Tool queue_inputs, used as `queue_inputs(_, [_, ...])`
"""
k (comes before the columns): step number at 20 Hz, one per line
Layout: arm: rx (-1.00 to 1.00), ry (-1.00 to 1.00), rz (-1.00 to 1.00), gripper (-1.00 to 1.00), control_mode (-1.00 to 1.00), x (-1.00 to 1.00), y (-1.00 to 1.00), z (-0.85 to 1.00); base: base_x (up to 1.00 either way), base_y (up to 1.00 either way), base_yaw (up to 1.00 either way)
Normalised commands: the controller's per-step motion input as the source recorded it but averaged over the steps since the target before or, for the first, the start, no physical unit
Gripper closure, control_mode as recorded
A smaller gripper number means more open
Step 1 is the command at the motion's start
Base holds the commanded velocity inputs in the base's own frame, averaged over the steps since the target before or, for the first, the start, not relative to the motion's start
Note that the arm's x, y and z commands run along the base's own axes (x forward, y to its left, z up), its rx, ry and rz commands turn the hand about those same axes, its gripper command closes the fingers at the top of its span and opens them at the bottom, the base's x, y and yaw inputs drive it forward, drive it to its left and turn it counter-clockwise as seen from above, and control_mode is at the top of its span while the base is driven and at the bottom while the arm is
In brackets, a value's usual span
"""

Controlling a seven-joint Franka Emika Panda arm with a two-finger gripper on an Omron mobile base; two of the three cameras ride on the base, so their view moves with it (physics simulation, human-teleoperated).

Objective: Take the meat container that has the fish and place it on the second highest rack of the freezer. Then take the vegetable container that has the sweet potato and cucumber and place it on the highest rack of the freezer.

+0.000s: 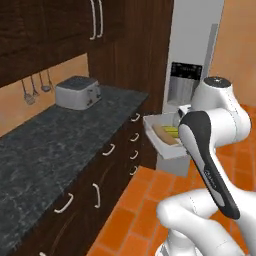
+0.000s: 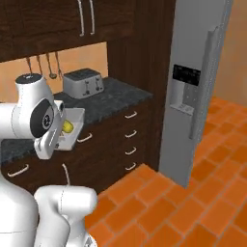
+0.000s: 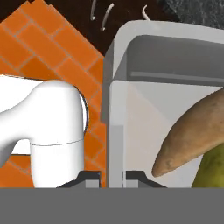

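Two vegetables, the sweet potato (image 3: pixel 192 131) and the cucumber (image 3: pixel 214 173), lie in the white container (image 3: pixel 118 109). The tool (image 3: pixel 113 177) is clamped on its wall, holding it in the air beside the dark worktop (image 1: pixel 45 150). The freezer (image 2: pixel 198 91) stands closed nearby.

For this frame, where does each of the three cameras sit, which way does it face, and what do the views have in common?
Left base view: behind the arm's left, looking forward over the counter toward the freezer; arm at right.
Right base view: behind the arm's right, same counter and freezer; arm at left.
Hand view: on the hand, looking along the gripper, shut on the vegetable container.
All three share the container holding the sweet potato.
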Motion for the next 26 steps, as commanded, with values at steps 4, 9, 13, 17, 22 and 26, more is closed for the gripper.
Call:
queue_inputs(4, [0.0,0.0,0.0,1.0,1.0,0.0,0.0,0.0,-0.01,0.0,-1.0])
queue_inputs(9, [0.0,0.0,0.0,1.0,1.0,0.0,0.0,0.0,0.0,0.0,-0.99])
queue_inputs(13, [0.0,0.0,0.0,1.0,1.0,0.0,0.0,0.0,0.19,0.0,-0.85])
queue_inputs(17, [0.0,0.0,0.0,1.0,1.0,0.0,0.0,0.0,0.99,0.0,-0.05])
queue_inputs(22, [0.0,0.0,0.0,1.0,1.0,0.0,0.0,0.0,1.0,-0.18,0.03])
queue_inputs(26, [0.0,0.0,0.0,1.0,1.0,0.0,0.0,0.0,1.0,-0.56,0.06])
